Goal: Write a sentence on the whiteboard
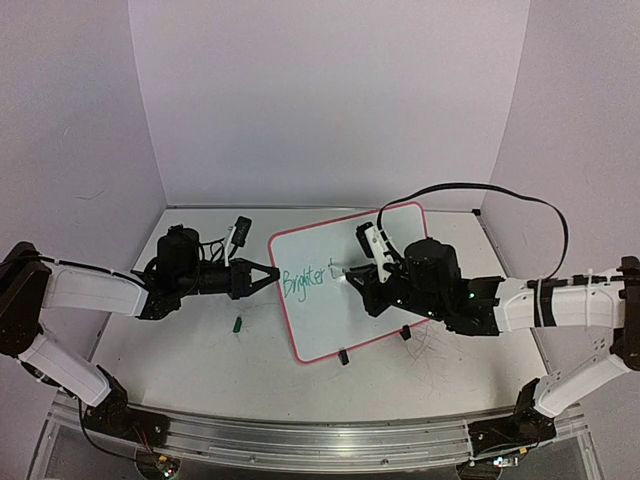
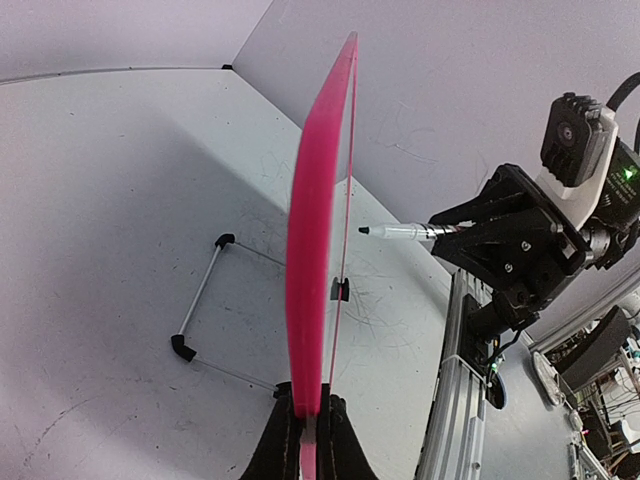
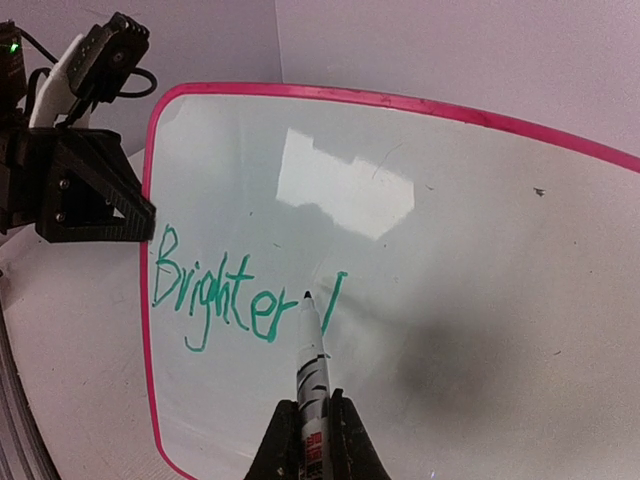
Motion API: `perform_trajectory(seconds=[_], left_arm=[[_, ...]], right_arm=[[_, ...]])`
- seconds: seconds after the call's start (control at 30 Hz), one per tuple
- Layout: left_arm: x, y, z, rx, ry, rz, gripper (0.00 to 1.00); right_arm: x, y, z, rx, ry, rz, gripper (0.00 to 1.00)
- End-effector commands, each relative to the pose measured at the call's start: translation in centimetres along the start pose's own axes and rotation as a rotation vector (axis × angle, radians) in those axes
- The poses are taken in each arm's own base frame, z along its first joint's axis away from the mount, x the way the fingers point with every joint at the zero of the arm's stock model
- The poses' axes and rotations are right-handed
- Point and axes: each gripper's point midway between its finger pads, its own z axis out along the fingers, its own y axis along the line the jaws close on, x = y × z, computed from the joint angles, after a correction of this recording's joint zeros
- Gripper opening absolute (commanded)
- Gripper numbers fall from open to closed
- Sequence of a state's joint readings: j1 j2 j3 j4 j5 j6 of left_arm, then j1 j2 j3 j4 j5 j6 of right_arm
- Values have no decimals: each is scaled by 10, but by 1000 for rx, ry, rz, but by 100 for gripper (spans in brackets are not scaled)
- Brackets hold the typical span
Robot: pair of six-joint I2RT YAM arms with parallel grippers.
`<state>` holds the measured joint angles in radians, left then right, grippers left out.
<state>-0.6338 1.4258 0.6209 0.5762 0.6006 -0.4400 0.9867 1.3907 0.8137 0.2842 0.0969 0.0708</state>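
Note:
The whiteboard (image 1: 330,240) with its pink frame stands tilted at the table's middle. Green writing (image 1: 303,280) on it reads "Brighter", followed by one slanted stroke. My left gripper (image 1: 268,274) is shut on the board's left edge. The left wrist view shows the board edge-on (image 2: 310,250) between my jaws (image 2: 308,425). My right gripper (image 1: 365,282) is shut on a marker (image 3: 312,365). The marker's tip sits just left of the stroke, after the writing (image 3: 215,295) on the board (image 3: 450,250). I cannot tell whether the tip touches. The marker also shows in the left wrist view (image 2: 400,232).
A small green cap (image 1: 238,323) lies on the table below my left gripper. The board's black feet (image 1: 343,356) and wire stand (image 2: 200,300) rest on the table. A black cable (image 1: 500,192) loops above the right arm. A metal rail (image 1: 300,440) runs along the front edge.

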Motion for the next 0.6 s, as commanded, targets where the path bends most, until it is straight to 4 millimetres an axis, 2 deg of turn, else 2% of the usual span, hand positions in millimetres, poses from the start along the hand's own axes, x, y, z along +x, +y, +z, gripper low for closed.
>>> perform_trajectory(seconds=[0.0, 0.57], left_arm=[[-23, -11, -2, 15, -49, 67, 0], [-23, -11, -1, 15, -47, 68, 0]], right_arm=[[-18, -1, 4, 17, -42, 4, 0], [-3, -10, 11, 77, 15, 6, 0]])
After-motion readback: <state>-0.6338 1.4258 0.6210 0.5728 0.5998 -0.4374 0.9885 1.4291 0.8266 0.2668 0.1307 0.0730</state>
